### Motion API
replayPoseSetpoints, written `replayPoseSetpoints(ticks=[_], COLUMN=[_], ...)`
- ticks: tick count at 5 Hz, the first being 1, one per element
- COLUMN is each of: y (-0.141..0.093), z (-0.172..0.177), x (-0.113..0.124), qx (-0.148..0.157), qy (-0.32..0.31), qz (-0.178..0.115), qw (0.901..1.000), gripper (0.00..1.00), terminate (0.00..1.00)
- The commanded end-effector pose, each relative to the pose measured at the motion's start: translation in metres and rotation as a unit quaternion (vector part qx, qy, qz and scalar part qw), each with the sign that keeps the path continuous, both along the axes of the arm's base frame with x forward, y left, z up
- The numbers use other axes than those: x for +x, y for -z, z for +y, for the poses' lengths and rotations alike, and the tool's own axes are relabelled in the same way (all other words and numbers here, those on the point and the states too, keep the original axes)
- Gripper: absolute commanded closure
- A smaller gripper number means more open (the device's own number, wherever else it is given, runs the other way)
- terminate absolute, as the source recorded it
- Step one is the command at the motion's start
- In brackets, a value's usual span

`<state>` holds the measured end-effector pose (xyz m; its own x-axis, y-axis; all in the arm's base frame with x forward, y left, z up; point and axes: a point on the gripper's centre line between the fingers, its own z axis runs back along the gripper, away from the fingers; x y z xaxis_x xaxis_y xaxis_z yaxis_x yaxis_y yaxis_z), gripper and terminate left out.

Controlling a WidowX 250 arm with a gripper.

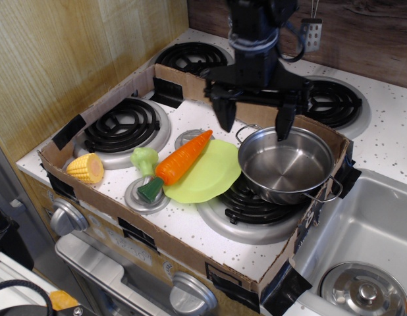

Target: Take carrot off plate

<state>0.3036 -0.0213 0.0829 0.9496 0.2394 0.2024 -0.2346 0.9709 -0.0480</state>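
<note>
Toy stovetop w/ cardboard surround (190, 253), one camera view, listed left to right. Corn cob (85, 168) lies near the front-left corner, just in front of the front-left burner (124, 126). Small pale-green vegetable toy (144, 159) sits next to it, beside the carrot's stem. Carrot (179, 162) lies diagonally: dark green stem end low-left, toward the front edge, resting over a small grey disc (143, 199); orange tip up-right, toward the back edge. Its orange body rests across the left part of the lime-green plate (210, 174), stem end overhanging the plate's rim. Plate sits mid-stovetop, its right edge touching or tucked under the steel pot (286, 164), which stands on the front-right burner (246, 204). Gripper (252, 122) hangs above the gap betw. plate and pot, fingers spread wide, nothing betw. them; left finger (224, 117) is above and right of the carrot tip, apart from it; right finger (284, 123) is over the pot's back rim. Sink (361, 230) w/ a steel lid (365, 289) at far right.
</note>
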Motion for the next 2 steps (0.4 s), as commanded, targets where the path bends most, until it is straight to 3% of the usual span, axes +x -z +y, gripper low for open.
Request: replayPoseSetpoints(ticks=[1,2], y=[-0.003,0.005], z=[0.024,0.039], x=[-0.018,-0.024], qx=[0.010,0.007], qy=[0.040,0.083], qz=[0.000,0.012], qw=[0.9991,0.9965], gripper=[0.00,0.00], terminate=[0.00,0.00])
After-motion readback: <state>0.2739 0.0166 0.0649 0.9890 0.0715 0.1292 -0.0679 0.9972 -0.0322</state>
